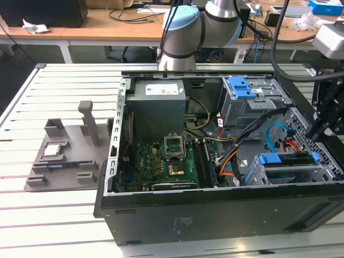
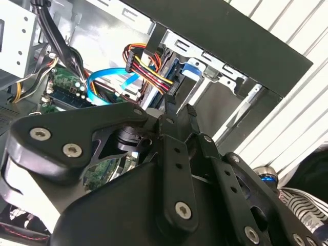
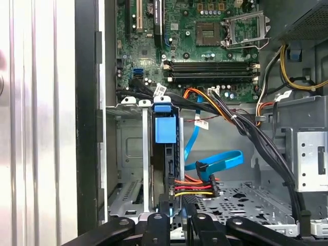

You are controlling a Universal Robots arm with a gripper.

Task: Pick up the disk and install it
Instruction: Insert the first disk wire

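The disk [image 1: 285, 160] stands on edge in the drive cage [image 1: 258, 174] at the open computer case's lower right in the exterior view, its blue caddy bracket showing along the top. In the first wrist view the disk [image 3: 166, 129] runs away from me inside the cage, blue tab at the far end. My gripper [image 1: 317, 137] hangs over the disk's end toward the exterior view's right. Its fingers [image 3: 163, 207] sit close together on either side of that end, part open, not gripping it. In the second wrist view the gripper [image 2: 179, 109] points at the disk's blue bracket [image 2: 190, 69].
A red-yellow-black power plug [image 3: 197, 187] and a blue data cable [image 3: 220, 160] lie right beside the fingers. The motherboard [image 1: 161, 161] fills the case's middle. A blue latch [image 1: 241, 87] tops the upper bay. A grey fixture [image 1: 64, 153] with a small chip sits outside the case.
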